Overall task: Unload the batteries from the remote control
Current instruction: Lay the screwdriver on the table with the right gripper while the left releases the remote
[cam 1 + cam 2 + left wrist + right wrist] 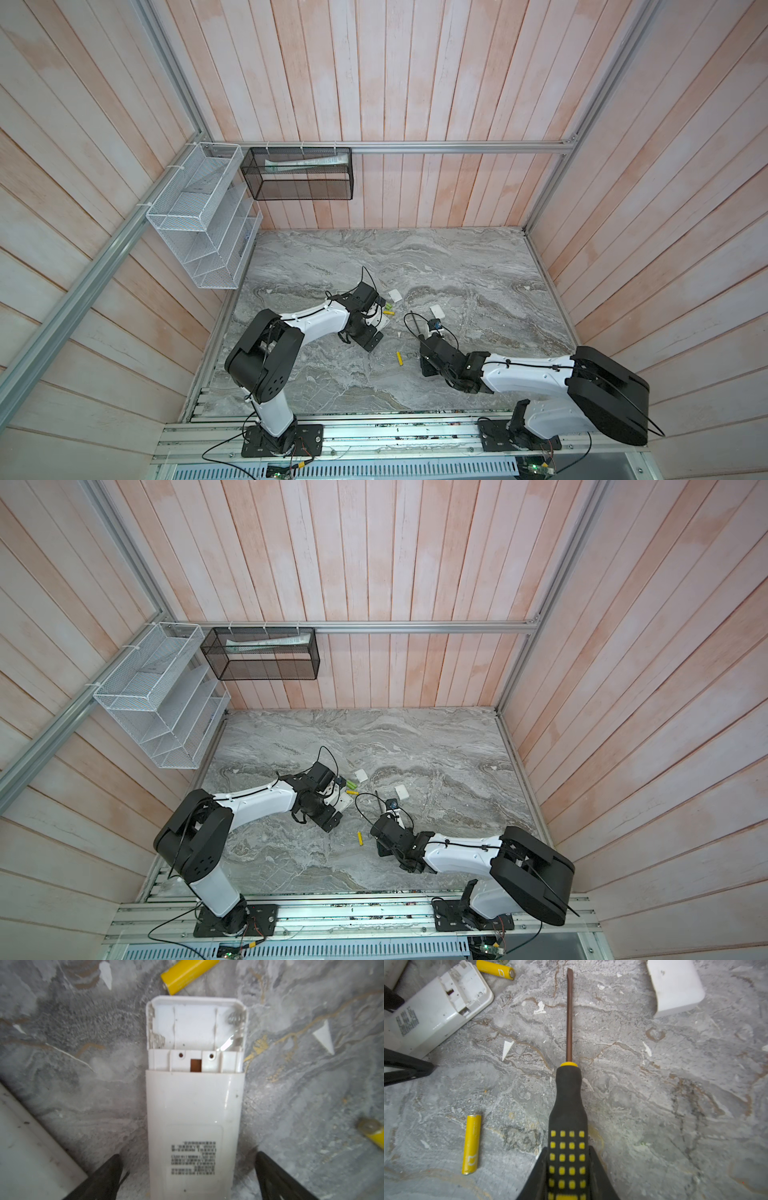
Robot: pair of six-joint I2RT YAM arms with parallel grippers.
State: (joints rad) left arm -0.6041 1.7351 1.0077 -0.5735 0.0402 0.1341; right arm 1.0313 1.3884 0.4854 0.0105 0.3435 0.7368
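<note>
Left gripper (188, 1156) spreads wide on both sides of the white remote (194, 1095), whose label (193, 1157) is too blurry to read; right gripper (568, 1150) pinches the screwdriver (568, 1095).

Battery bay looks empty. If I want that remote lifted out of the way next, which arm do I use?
Left. The left gripper is open, straddling the remote, so it probably only needs to close. The right gripper is shut on the screwdriver and would have to put that down first.

Both top views: high, looking down, whole table (457, 270). Wrist views: close above it; both share remote (194, 1105).
</note>
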